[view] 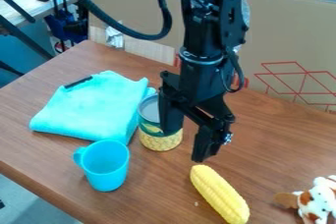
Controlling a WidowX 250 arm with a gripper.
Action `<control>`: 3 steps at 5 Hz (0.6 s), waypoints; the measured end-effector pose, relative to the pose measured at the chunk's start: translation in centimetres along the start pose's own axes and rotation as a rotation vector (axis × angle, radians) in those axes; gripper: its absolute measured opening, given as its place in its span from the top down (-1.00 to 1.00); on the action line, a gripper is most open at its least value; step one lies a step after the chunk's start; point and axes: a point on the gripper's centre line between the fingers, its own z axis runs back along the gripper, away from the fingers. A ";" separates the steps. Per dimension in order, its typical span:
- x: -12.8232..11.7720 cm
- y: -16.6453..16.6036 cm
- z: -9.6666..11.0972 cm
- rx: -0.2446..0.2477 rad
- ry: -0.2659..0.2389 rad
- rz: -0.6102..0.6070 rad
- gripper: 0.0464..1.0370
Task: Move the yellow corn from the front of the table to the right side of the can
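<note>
Black two-finger end effector hangs spread, seemingly gripping nothing. Toward the tabletop's left edge lies a folded turquoise cloth; beside it, a yellow-and-green-labelled metal can stands steadily on its flat base; frontward, a yellow toy corn cob rests lengthwise.

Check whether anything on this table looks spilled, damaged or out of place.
A dark strip on the blue cloth looks odd, since the rest is plain; I cannot tell what it is. The cup and can stand upright.
</note>
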 end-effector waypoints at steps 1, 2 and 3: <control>-0.2 -0.1 -0.7 -0.001 0.021 0.011 -0.93; -0.1 -1.0 -1.9 0.036 -0.022 0.184 -0.93; 0.3 -1.8 -1.9 0.062 -0.060 0.308 -0.93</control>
